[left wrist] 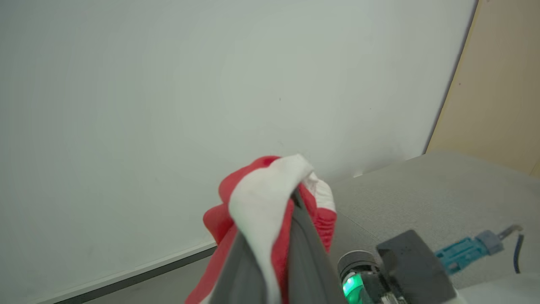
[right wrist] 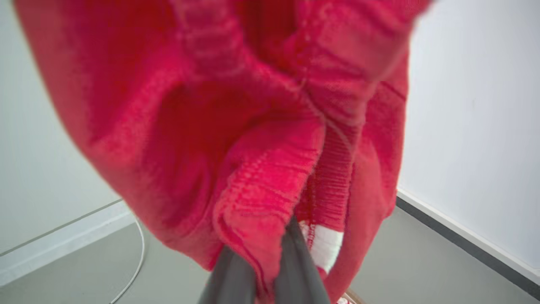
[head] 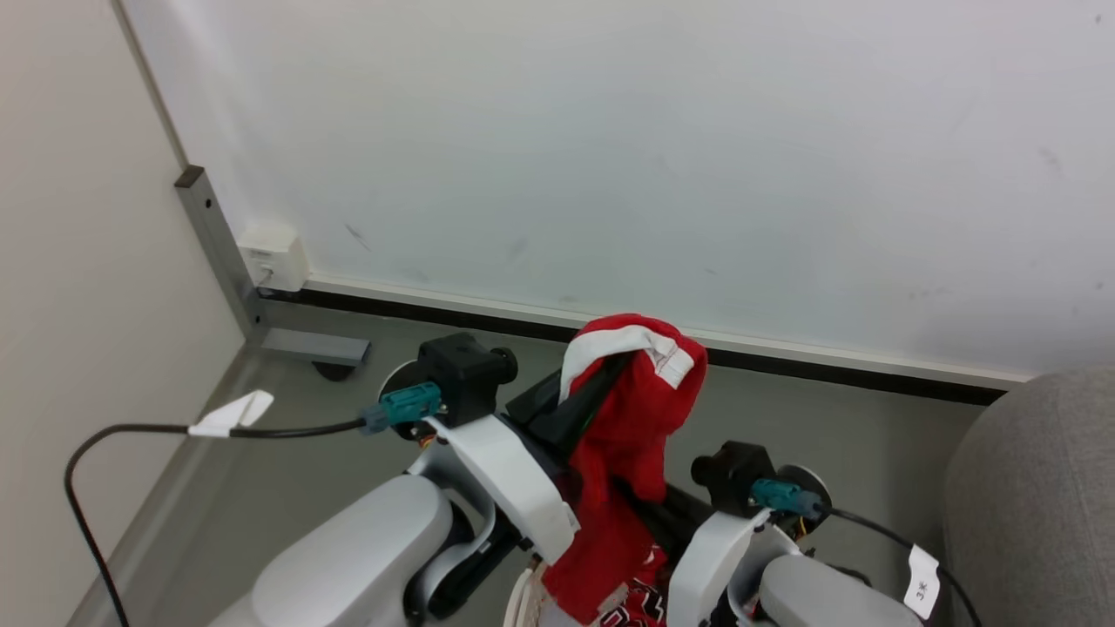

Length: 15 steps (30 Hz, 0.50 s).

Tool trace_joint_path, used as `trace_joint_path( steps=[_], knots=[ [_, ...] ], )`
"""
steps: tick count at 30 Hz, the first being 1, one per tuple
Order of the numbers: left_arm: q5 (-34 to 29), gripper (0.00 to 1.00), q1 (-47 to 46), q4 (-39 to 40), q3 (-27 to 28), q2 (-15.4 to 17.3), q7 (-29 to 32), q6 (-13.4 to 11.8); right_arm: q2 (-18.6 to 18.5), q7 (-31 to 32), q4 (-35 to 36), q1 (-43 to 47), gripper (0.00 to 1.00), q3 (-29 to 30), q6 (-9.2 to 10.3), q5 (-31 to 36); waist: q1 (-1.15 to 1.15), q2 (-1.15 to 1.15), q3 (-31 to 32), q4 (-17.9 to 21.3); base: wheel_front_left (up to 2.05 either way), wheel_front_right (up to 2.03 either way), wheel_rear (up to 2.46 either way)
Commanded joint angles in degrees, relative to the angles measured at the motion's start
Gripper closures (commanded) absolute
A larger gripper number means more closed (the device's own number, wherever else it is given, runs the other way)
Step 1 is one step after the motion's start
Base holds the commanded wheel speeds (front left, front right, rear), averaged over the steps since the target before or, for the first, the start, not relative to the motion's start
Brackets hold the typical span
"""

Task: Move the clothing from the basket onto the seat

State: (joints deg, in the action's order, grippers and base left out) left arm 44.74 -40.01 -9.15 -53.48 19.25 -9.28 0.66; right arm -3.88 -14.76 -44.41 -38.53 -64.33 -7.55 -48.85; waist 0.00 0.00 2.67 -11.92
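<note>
Two claws share one load in my feeds; I read the head view from left to right.

(a) At the left corner of the floor [head: 287, 488] I see a grey metal post [head: 213, 231] with a white wall box [head: 274, 257] at its foot. Both sit just beside the dark skirting [head: 784, 359], which runs along the floor's far edge.

(b) A black cable [head: 113, 435] carrying a white tag [head: 231, 414] leads to the teal plug [head: 409, 403] on my left wrist.

(c) The left claw [left wrist: 283, 211] points upward, its fingers pressed together on a white-trimmed fold of the clothing [head: 636, 409]. In the left wrist view the white band passes between the two dark fingers and spills over their tips.

(d) The clothing is red with a white hem. It hangs in the air, draped over the left claw at its top and falling between my two pale forearms [head: 514, 479], clear of the seat [head: 1037, 496]. Beneath it, at the bottom edge of the head view, I see more red fabric with a black-and-white print [head: 643, 607].

(e) The right claw [right wrist: 261, 247] sits lower, its fingers closed on a gathered, ribbed red fold of the same clothing. In the right wrist view the cloth bulges above the fingers.

(f) The seat is light grey and rounded. It stands at the right, apart from the hanging clothing.
</note>
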Motion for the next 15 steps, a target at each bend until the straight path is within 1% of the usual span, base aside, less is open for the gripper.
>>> trace_joint_path(
  steps=[1, 5, 9, 10, 11, 12, 15],
  knots=[
    [0.6, 1.0, 0.9, -0.2, 0.2, 0.6, -0.6, -0.2, -0.5, -0.4, 0.8, -0.7, 1.0, 1.3, 0.12, 1.0, 0.0, 0.0, -0.3, 0.8, 0.0, 0.0, 0.0],
    [0.4, 1.0, 1.8, -0.8, 0.2, 1.6, -1.0, -0.5, -1.2, -0.4, 4.2, 2.5, 1.0, 9.4, 0.12, 5.8, 0.0, 0.0, -0.8, 2.5, 0.0, 0.0, 0.0],
    [0.8, 1.0, 3.3, -0.9, -0.2, 2.1, -1.4, -0.3, -0.7, -0.4, 9.2, 6.3, 1.0, 19.2, 0.12, 11.2, 0.0, 0.0, -1.6, 4.1, 0.0, 0.0, 0.0],
    [0.7, 0.68, 3.5, -0.9, -0.4, 2.2, -1.6, -0.3, -0.5, -0.4, 10.5, 7.6, 1.0, 21.5, 0.12, 12.8, 0.0, 0.0, -1.8, 4.6, 0.0, 0.0, 0.0],
    [0.5, 0.38, 3.8, -0.8, -0.5, 2.2, -1.6, -0.2, -0.4, -0.4, 11.5, 8.9, 1.0, 23.7, 0.12, 14.0, 0.0, 0.0, -2.0, 5.0, 0.0, 0.0, 0.0],
    [0.5, 0.0, 4.2, -0.6, -0.6, 2.2, -2.0, -0.1, -0.3, -0.4, 12.7, 10.2, 1.0, 25.9, 0.12, 15.2, 0.0, 0.0, -2.2, 5.6, 0.0, 0.0, 0.0],
    [-0.3, 0.0, 5.0, 0.3, -1.5, 2.2, -2.9, 0.6, 0.2, -0.4, 15.7, 13.3, 1.0, 31.5, 0.12, 18.0, 0.0, 0.0, -2.6, 7.5, 0.0, 0.0, 0.0]
  ],
)
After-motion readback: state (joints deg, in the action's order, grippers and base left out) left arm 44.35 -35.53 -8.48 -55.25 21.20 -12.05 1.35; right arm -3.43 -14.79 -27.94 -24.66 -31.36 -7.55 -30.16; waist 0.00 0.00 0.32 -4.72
